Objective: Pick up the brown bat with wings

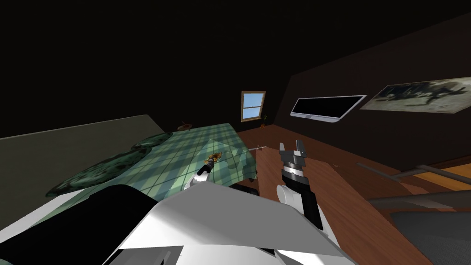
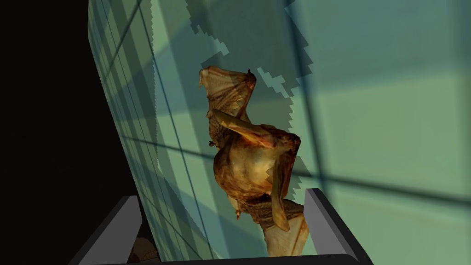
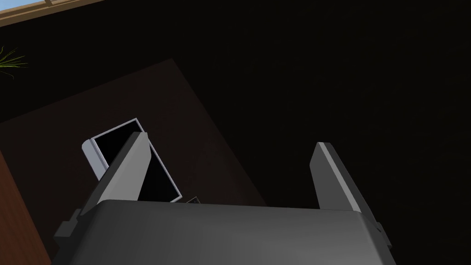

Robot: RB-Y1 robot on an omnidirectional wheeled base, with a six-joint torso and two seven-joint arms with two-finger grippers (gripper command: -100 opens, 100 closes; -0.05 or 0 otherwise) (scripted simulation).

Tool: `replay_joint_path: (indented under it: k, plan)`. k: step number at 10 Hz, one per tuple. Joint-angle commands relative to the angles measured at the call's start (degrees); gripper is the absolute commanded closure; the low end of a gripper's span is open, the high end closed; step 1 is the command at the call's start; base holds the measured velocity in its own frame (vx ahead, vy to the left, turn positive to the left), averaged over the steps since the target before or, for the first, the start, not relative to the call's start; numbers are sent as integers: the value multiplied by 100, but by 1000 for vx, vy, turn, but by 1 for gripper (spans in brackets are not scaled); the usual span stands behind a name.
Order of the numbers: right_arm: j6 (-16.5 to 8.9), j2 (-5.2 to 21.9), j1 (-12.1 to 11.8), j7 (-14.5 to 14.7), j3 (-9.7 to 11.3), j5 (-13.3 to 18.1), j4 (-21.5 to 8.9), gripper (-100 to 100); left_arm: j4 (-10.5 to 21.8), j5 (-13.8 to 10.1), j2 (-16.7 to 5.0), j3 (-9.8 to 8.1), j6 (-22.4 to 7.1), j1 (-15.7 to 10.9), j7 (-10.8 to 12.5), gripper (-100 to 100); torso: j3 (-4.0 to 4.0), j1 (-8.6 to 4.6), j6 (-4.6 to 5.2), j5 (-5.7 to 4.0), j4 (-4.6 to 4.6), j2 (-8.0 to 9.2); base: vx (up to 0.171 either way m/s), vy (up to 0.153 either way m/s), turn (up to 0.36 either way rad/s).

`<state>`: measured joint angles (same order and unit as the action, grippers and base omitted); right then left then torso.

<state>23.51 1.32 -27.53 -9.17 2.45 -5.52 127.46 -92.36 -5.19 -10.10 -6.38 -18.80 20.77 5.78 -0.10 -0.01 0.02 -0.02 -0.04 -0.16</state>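
Bat first: the brown bat (image 2: 248,161) lies on the green plaid cover (image 2: 381,115), one wing stretched away from me and the other folded down toward my hand. My left gripper (image 2: 222,197) hovers right over it with its fingers (image 2: 124,221) spread wide. The bat's body sits in the gap between them, much nearer one blade than the other. I cannot tell whether that nearer blade touches the wing. The bat lies close to the edge of the cover, with a black area (image 2: 41,138) past that edge.

From the head view, the bat (image 1: 214,157) is toward the foot end of the bed's cover (image 1: 175,156), well apart from the dark green pillows (image 1: 106,170), and my left gripper (image 1: 209,163) is just at it.

My right gripper (image 1: 290,149) is raised over the wooden floor (image 1: 349,202) beside the bed, its fingers (image 3: 133,170) spread with nothing between them.
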Motion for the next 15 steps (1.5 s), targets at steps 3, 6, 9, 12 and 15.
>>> replay_joint_path:
  k: [3, 6, 9, 12, 15]
  plan:
    - [0, 0, 0, 0, 0, 0, 0, 0, 301, -36, -15, -219, -427, -64, -76, -100, 0, 3, 0, 1, 0, 0, 37, -10, -36]
    - [0, 0, 0, 0, 0, 0, 0, 0, 371, -28, -9, -257, -491, -103, -86, 0, 4, 2, 0, 1, 2, 8, 16, -7, -13]
    - [0, 0, 0, 0, -1, 0, 0, 0, 763, 18, 26, -265, -244, -269, -103, -100, 2, 13, 0, 3, 1, 2, 36, 20, 7]
    - [0, 0, 0, 0, 0, 0, 0, 0, 716, 18, 29, -263, -267, -245, -102, 100, 7, 6, 0, 2, 3, 12, 7, 3, 0]
    - [0, 0, 0, 0, 0, 0, 0, 0, 719, 18, 31, -263, -270, -244, -100, 100, 11, 1, 0, -2, 5, 19, 0, 0, 0]
